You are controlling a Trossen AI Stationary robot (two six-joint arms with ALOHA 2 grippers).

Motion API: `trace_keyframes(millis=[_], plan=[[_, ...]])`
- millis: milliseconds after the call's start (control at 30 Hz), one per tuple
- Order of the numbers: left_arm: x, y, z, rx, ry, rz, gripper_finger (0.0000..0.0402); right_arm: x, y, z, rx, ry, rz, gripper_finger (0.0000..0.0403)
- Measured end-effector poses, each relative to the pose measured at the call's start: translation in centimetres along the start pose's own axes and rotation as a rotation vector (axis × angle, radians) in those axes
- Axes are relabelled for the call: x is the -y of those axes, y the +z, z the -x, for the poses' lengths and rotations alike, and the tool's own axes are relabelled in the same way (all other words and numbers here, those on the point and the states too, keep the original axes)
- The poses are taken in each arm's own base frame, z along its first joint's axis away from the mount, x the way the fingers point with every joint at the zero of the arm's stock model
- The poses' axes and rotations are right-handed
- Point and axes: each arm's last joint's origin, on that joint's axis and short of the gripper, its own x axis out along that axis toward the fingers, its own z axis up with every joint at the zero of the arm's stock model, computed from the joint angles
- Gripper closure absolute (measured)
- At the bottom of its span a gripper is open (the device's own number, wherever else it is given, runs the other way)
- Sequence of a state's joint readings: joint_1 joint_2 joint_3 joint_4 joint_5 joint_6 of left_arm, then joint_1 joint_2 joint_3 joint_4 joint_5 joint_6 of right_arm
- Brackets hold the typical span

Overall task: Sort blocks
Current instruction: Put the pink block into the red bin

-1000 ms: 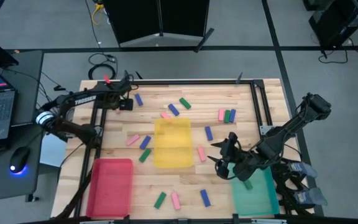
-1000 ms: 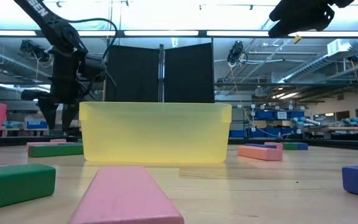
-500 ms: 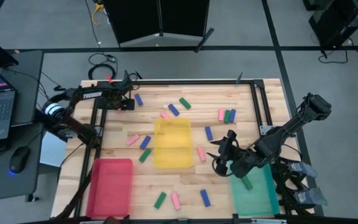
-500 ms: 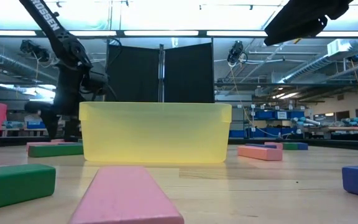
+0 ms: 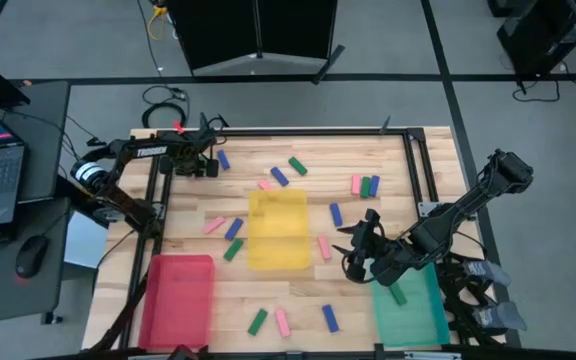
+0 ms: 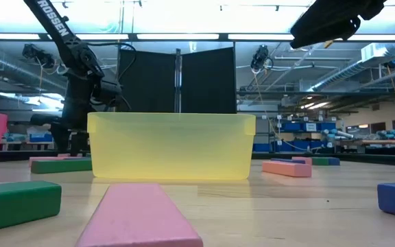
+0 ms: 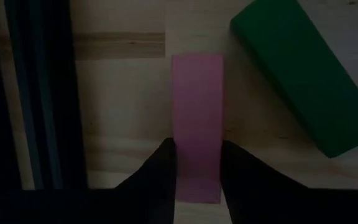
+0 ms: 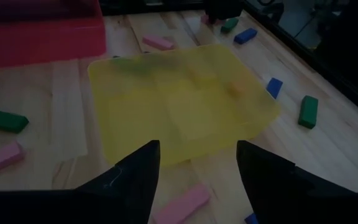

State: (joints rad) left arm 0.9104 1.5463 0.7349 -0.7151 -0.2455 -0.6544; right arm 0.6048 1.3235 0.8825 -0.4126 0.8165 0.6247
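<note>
We saw the wooden table (image 5: 298, 300) carrying 3 trays: a yellow tray (image 5: 277, 229) in the middle, a red tray (image 5: 177, 300) at the near left corner and a teal tray (image 5: 410, 308) at the near right. The blocks lay scattered across the bare wood around them, with 1 green block (image 5: 398, 294) already in the teal tray.

The right gripper (image 5: 353, 258) hung above the table between the yellow and teal trays, its fingers (image 8: 135, 180) spread wide and holding nothing.

The left gripper (image 5: 206, 168) was down at the far left corner. In its wrist view the 2 fingers (image 7: 163, 171) closed in on the near end of a pink block (image 7: 196, 149), touching or almost touching its long sides, with a green block (image 7: 303, 87) lying just beside it.

We judged the step to be grasping that pink block. To do it well, we would keep the fingers centred across its width, squeeze firmly before lifting, and rise straight up so the neighbouring green block was not nudged.
</note>
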Motion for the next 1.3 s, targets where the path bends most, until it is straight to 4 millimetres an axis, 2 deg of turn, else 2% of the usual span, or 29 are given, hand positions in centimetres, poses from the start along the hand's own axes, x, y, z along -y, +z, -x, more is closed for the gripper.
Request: trace_keyframes(millis=[167, 300, 567, 733, 933, 1100, 1300], plan=[[0.0, 0.0, 0.1, 0.011, 0.006, -0.017, 0.0306, -0.1, 0.2, 0.0, 0.015, 0.012, -0.024, 0.0186], [-0.1, -0.5, 1.1, 0.047, -0.011, -0.034, 0.0306, -0.3, 0.4, 0.0, 0.028, 0.021, -0.041, 0.0191], [-1.1, -2.8, 6.8, 0.223, -0.15, -0.058, 0.0306, -0.4, 0.6, 0.0, 0.044, 0.031, -0.061, 0.0195], [-1.7, -5.7, 10.8, 0.341, -0.358, -0.144, 0.0306, 0.1, 0.9, -0.6, 0.045, 0.006, -0.076, 0.0193], [-2.6, -10.0, 14.4, 0.358, -0.689, -0.336, 0.0306, 1.4, 1.6, -1.8, 0.044, -0.053, -0.095, 0.0199], [-2.9, -13.2, 15.9, 0.297, -0.857, -0.473, 0.0306, 2.6, 2.2, -2.7, 0.044, -0.104, -0.103, 0.0201], [-2.2, -16.6, 16.3, 0.16, -0.921, -0.598, 0.0306, 3.8, 2.8, -3.5, 0.031, -0.12, -0.142, 0.0192]])
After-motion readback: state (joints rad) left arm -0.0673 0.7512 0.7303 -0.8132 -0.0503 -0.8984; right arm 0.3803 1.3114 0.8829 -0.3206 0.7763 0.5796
